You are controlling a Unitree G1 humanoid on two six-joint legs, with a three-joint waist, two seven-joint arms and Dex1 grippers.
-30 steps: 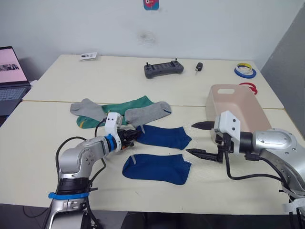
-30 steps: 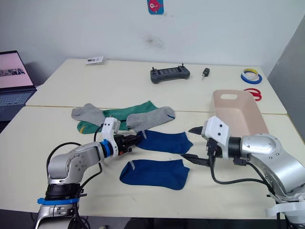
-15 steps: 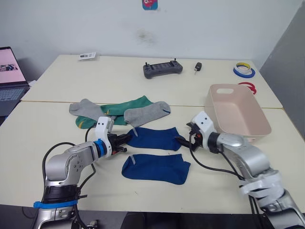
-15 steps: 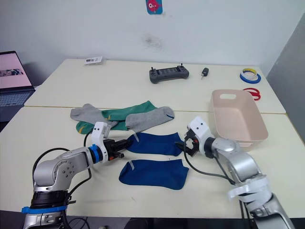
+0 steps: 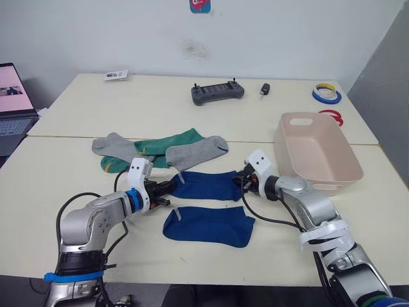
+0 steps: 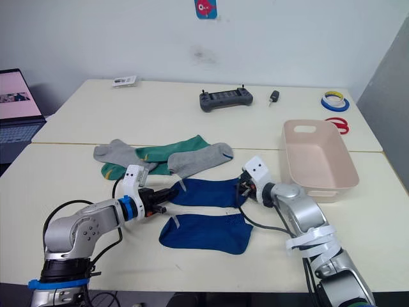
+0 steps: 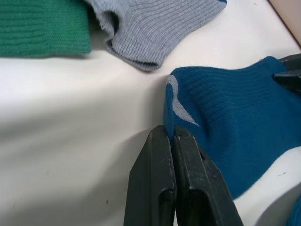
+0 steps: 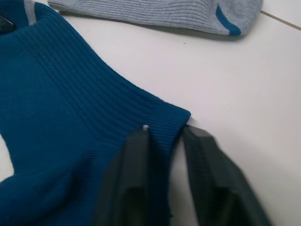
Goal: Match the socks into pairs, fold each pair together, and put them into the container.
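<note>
socks (image 5: 206,185) mid-table, container (image 5: 317,152) right

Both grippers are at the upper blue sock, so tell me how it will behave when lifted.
The upper blue sock is thin ribbed knit lying flat, so it will probably sag between the left gripper and the right gripper. It looks light. The ribbed fabric likely grips rather than slips.
</note>
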